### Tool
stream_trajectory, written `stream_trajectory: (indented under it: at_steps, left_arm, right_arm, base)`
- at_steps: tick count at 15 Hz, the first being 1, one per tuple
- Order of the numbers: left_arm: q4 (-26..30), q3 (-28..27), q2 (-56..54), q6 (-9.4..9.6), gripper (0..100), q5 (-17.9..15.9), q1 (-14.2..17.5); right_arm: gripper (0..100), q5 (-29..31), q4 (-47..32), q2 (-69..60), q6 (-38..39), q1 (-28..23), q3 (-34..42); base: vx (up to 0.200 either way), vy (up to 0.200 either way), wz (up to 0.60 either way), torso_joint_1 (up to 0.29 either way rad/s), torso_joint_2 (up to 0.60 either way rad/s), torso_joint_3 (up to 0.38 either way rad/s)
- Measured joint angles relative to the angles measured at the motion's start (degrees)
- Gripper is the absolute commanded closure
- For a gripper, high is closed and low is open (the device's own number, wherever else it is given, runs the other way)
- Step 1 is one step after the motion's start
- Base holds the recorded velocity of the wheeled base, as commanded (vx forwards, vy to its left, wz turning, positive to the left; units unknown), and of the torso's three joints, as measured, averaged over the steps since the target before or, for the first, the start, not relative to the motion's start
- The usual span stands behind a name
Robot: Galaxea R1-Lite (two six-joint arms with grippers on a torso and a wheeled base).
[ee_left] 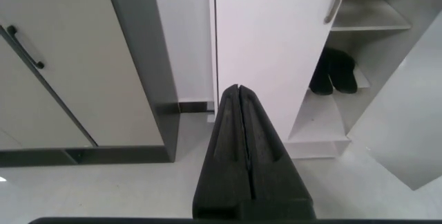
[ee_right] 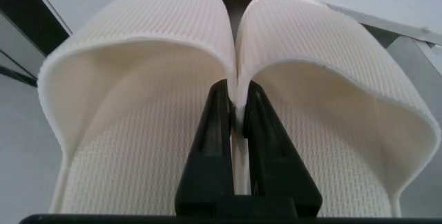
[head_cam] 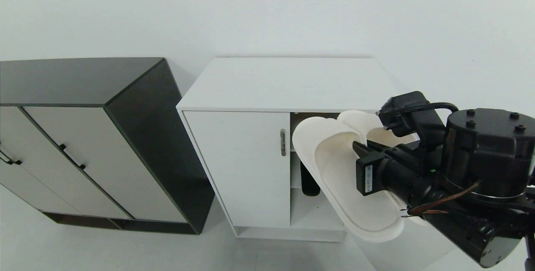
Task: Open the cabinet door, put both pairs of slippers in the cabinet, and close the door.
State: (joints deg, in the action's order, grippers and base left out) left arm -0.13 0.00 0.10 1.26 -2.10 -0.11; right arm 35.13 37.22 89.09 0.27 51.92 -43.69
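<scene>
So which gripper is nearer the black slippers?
Right: the right gripper, clamping white slippers, is at the cabinet opening before the black slippers; the left gripper sits farther back.

Occlusions and cut-offs, head view.
White slippers [head_cam: 338, 170] and right gripper [head_cam: 360, 149] cover most of the white cabinet's [head_cam: 238, 166] open side. Black slippers [head_cam: 309, 182] show as a sliver. Frame edge cuts the grey cabinet [head_cam: 83, 145].

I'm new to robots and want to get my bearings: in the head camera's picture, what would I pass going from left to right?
First the dark cabinet → white cabinet's closed door → handle → pair of white slippers → right end effector, clamped on them.
</scene>
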Motion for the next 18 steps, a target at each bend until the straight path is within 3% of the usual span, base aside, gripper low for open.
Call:
stream_trajectory:
  at_steps: [5,18]
  left_arm:
    - [0.0,0.0,0.0,-0.04,100,0.0,0.0]
    - [0.0,0.0,0.0,-0.04,100,0.0,0.0]
  right_arm:
    - [100,-0.7,0.0,0.0,0.0,-0.1,0.8]
    - [100,-1.1,0.0,0.0,0.0,-0.1,1.1]
  base:
    - [0.0,0.0,0.0,-0.05,0.12,0.074]
    - [0.0,0.0,0.0,-0.186,0.5,0.306]
